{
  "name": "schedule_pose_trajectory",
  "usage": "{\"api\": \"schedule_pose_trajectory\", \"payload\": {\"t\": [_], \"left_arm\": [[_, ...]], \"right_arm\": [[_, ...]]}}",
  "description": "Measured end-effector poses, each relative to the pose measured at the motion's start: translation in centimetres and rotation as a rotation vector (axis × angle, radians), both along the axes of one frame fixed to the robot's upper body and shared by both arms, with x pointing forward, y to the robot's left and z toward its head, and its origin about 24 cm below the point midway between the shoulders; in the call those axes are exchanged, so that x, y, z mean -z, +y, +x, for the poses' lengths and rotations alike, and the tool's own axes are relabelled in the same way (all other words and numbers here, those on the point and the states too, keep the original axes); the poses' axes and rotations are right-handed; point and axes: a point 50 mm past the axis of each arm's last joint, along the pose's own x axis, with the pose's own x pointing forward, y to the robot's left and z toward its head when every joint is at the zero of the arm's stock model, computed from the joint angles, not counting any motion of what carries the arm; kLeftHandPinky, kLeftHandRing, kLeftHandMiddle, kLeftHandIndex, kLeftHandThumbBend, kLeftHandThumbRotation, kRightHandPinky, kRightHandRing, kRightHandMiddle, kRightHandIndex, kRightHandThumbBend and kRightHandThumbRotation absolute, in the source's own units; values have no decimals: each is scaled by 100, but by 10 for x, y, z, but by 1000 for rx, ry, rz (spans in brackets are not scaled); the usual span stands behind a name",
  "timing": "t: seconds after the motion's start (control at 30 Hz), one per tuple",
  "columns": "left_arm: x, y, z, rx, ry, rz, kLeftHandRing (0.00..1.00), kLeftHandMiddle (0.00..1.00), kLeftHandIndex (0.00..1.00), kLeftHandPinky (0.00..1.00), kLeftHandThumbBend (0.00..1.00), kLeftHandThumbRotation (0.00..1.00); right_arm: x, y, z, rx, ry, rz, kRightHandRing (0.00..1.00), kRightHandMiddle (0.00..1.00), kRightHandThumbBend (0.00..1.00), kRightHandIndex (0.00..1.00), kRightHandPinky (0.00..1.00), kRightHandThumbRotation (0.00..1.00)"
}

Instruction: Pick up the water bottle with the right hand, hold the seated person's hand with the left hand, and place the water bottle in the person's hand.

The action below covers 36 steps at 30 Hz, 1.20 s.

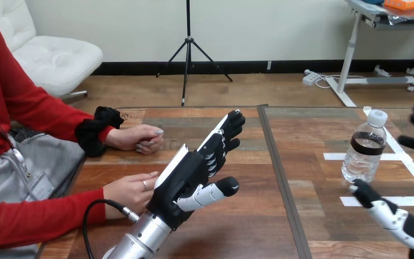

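While the water bottle (365, 152) stands upright on the wooden table (237, 226), the right hand (396, 218) is open just to the right of it. Its thumb lies low, just beside the base, its dark fingers sit spread to the right of the bottle, and it grips nothing. The bottle is clear ribbed plastic with a white screw cap and a dark band round its shoulder; clear water shows below the band. White tape strips (337, 156) cross the planks beneath this hand. The left hand (186, 181) is released, glossy black fingers held straight and thumb out. Just beside its white-shelled back lies the person's nearer hand (132, 190); whether they touch is unclear. The person's farther hand (140, 139) rests loosely curled beyond it.
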Motion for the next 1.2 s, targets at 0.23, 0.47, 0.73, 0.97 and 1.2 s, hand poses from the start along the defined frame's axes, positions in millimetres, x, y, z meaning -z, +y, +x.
{"api": "schedule_pose_trajectory", "payload": {"t": [0.23, 0.47, 0.73, 0.97, 1.2], "left_arm": [[0, 0, 0, 4, 1, -2, 100, 100, 100, 98, 100, 70], [0, 0, 0, -2, 1, -3, 100, 100, 100, 97, 100, 70], [0, 0, 0, -4, 1, -5, 100, 100, 100, 97, 100, 70], [0, 0, 0, -1, 0, -7, 100, 100, 100, 98, 100, 69], [0, 1, 0, -2, -1, -4, 100, 100, 100, 97, 100, 70]], "right_arm": [[3, -6, 1, 43, 39, 12, 84, 88, 100, 88, 70, 60], [10, -11, 3, 80, 90, 47, 85, 89, 100, 89, 71, 62], [18, -19, 7, 108, 164, 89, 87, 90, 100, 90, 72, 64], [26, -29, 11, 116, 227, 116, 89, 90, 100, 91, 72, 64], [31, -38, 20, 127, 288, 134, 91, 91, 100, 92, 73, 64]]}}
